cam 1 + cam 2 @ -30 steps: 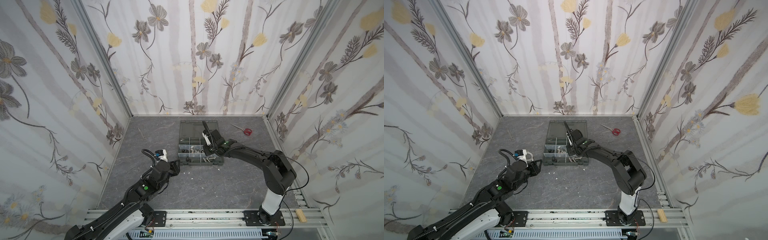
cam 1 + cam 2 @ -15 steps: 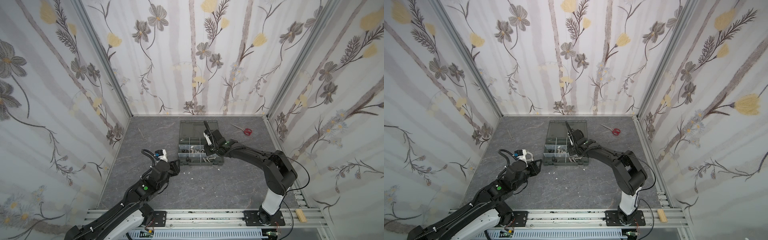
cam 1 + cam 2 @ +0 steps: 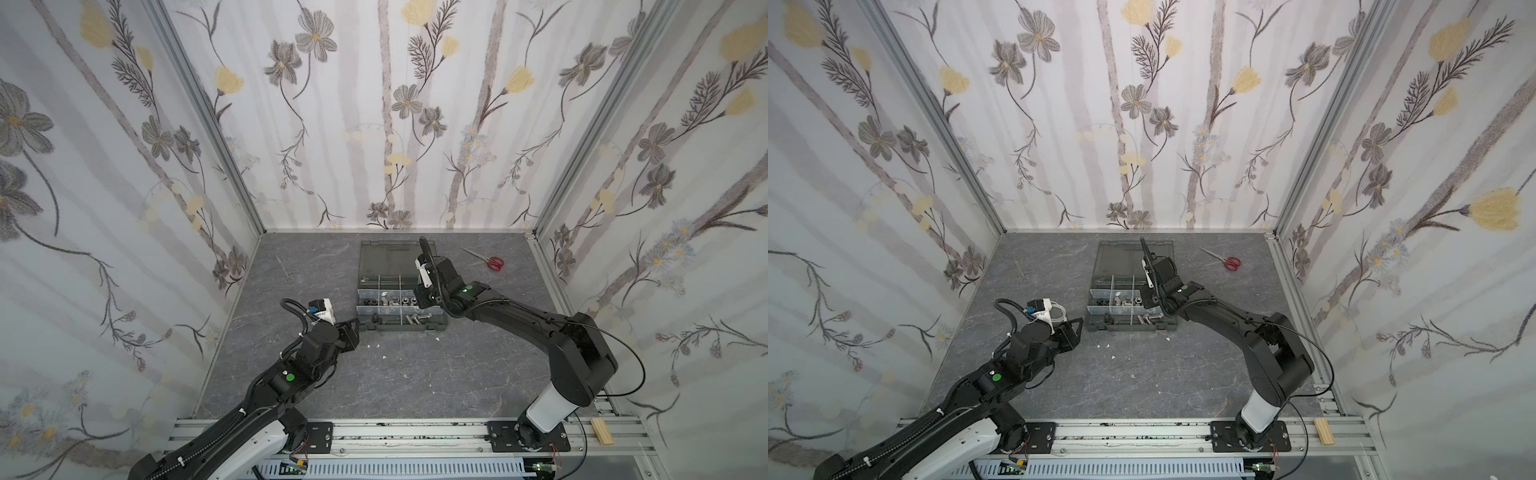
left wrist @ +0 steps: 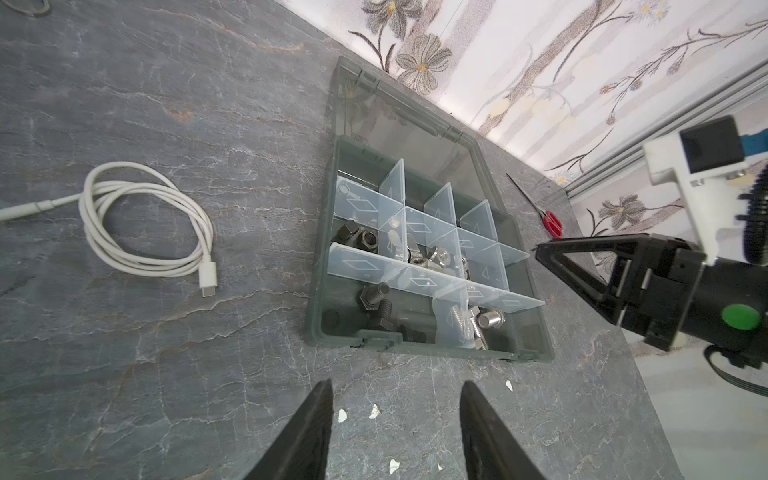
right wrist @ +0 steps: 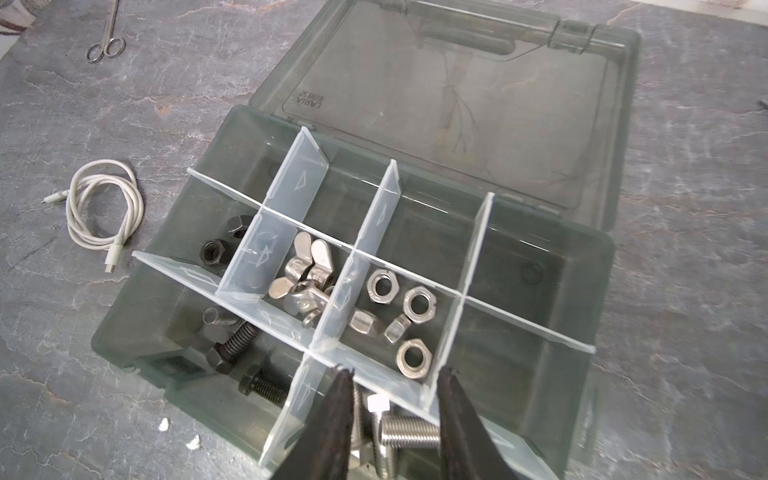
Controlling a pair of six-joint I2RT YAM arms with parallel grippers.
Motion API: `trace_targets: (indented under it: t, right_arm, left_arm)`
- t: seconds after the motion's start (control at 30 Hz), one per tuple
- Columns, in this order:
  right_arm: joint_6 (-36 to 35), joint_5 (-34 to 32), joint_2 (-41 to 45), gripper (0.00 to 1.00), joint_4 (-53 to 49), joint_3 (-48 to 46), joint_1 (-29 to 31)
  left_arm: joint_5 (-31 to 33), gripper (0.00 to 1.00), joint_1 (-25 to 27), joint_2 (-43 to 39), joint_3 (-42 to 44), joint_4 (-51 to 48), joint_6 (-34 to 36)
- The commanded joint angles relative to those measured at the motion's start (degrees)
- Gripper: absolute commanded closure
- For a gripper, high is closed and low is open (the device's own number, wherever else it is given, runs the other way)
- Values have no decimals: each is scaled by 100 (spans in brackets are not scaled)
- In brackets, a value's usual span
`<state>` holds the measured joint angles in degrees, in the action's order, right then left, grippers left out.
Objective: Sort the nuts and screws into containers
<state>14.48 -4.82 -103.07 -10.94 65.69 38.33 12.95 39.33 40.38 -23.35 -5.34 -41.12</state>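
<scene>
The dark grey case point(image 5: 604, 291) lies open, its lid point(image 5: 457, 95) flat behind it. Its containers hold black nuts point(image 5: 214, 251), wing nuts point(image 5: 305, 270), silver hex nuts point(image 5: 419, 303), black screws point(image 5: 237, 345) and silver screws point(image 5: 409, 432). My right gripper point(image 5: 395, 372) hangs open just above the silver screws, gripping nothing. It shows over the case point(image 3: 403, 328) as right gripper point(image 3: 419, 298) in both top views. My left gripper point(image 4: 397, 382) is open over bare table in front of the case point(image 4: 316, 291), also seen as left gripper point(image 3: 1077, 328).
A coiled white cable point(image 4: 141, 224) lies left of the case. Red scissors point(image 3: 492, 262) sit at the back right, and thin metal scissors point(image 3: 286, 268) at the back left. Small white flecks point(image 4: 357, 413) dot the table in front of the case.
The right wrist has shifted slightly over the case. The left arm has not moved.
</scene>
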Motion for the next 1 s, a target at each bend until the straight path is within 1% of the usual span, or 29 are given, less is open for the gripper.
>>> trace_targets:
  t: [0.0,0.1,0.27,0.33,0.43,0.5,0.6,0.7,0.77,0.8,0.87,0.93,0.97]
  right_arm:
    - [-47,-392,440,65,680,-267,-43]
    - [-165,-635,1043,64,1156,-713,-95]
    - [-331,-1201,2455,60,2259,-1734,-233]
    - [-381,-1541,3029,56,2739,-2179,-323]
    - [-469,-1930,3740,46,3208,-2844,-560]
    - [-611,-2125,4041,37,3291,-3111,-757]
    - [-734,-2336,4332,21,3154,-3376,-1019]
    - [-710,-2621,4612,12,3203,-3693,-1246]
    - [-699,-2869,4827,7,3494,-4029,-1350]
    - [-710,-2967,4940,1,3714,-4223,-1412]
    - [-772,-3118,5113,0,4303,-4717,-1524]
    - [-842,-3178,5215,0,4760,-5183,-1664]
    - [-841,-3261,5205,0,4829,-5318,-1729]
  left_arm:
    - [321,49,-8,-78,-79,200,200]
    - [573,50,-20,-165,-185,222,498]
    - [1015,50,-34,-334,-403,303,1080]
    - [1259,50,-39,-394,-461,360,1302]
    - [1688,49,-74,-426,-529,506,1599]
    - [2027,43,-107,-385,-549,684,1819]
    - [2211,38,-224,-241,-523,1062,2251]
    - [2285,29,-427,0,-444,1513,2787]
    - [2533,25,-585,143,-209,2053,3126]
    - [2697,20,-720,211,3,2412,3243]
    - [2958,10,-1056,320,387,3015,3094]
    - [2704,0,-1471,361,641,3236,2775]
    - [2526,0,-1611,372,728,3321,2720]
